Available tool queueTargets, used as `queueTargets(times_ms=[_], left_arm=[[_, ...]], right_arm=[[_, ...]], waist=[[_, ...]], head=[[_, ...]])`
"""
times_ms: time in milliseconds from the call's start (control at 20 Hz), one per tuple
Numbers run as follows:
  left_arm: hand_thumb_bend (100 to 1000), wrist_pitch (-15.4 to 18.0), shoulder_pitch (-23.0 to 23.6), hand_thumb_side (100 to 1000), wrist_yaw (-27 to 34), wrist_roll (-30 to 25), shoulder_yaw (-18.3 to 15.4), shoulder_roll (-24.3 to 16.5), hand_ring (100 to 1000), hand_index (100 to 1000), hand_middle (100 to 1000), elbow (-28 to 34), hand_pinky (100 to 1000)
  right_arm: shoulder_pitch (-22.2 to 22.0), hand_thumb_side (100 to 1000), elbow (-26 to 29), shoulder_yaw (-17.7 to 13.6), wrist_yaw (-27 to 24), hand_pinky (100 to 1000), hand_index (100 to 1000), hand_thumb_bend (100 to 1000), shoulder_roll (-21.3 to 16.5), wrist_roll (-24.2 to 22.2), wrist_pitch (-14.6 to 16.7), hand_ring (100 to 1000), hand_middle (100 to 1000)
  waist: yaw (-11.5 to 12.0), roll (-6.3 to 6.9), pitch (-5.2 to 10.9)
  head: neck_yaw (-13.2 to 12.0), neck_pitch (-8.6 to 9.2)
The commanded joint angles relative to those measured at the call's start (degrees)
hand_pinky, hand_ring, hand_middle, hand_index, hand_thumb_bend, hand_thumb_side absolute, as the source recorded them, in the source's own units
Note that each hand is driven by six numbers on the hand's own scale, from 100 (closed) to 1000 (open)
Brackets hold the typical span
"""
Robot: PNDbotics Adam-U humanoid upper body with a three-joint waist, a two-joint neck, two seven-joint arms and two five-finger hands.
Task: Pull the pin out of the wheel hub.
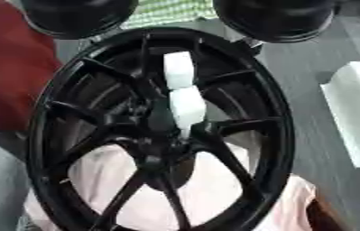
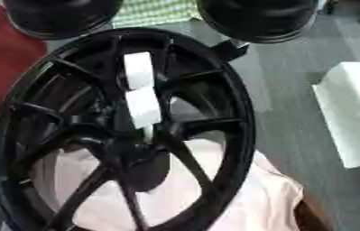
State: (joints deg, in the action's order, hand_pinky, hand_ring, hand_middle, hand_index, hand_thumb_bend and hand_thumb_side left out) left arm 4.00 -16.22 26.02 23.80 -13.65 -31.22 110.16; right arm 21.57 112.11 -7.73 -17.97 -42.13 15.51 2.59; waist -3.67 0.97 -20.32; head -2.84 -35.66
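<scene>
The wheel (image 1: 159, 131) stands tilted on its rim, black and many-spoked, and fills most of the view. Everything else is best placed against its centre. The pin (image 1: 184, 97) is the white piece sitting just above that centre: two blocky white segments stacked end to end, narrowing to a thin tip that meets the hub where the spokes join. It leans slightly along the face of the wheel, upper end toward the top of the rim.

No robot hand shows in either view, so I cannot tell whether either one is open, curled or holding anything.

Behind the lower half of the wheel lies a pale pink cloth (image 1: 214, 189). Off to the wheel's right is a white box (image 2: 353, 113) on the grey floor, and two dark round objects sit beyond the top of the rim.

To do the pull well, I judge the grasp should go on the lower white segment, close to the hub, with the draw running along the pin's own line. A sideways tug might jam the tip or rock the wheel, which looks only lightly propped.
</scene>
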Motion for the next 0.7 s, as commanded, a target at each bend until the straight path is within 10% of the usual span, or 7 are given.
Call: queueTargets(times_ms=[50, 700], left_arm=[[247, 0.0, -0.6, 625, 0.2, 0.1, -0.6, -0.8, 689, 747, 631, 0.6, 695], [244, -0.1, -0.4, 628, 0.1, 0.1, -0.5, -0.9, 690, 746, 630, 0.5, 694]], right_arm=[[0.2, 681, 1.1, -0.4, 0.2, 879, 751, 100, -1.5, 0.0, -0.1, 727, 640], [1.8, 607, 2.4, -0.4, 1.8, 874, 762, 100, -6.5, -1.7, -0.7, 742, 657]], waist=[[0.1, -0.03, 1.51], [-0.2, -0.27, 1.29]], head=[[0.0, 0.06], [-0.1, -0.10]])
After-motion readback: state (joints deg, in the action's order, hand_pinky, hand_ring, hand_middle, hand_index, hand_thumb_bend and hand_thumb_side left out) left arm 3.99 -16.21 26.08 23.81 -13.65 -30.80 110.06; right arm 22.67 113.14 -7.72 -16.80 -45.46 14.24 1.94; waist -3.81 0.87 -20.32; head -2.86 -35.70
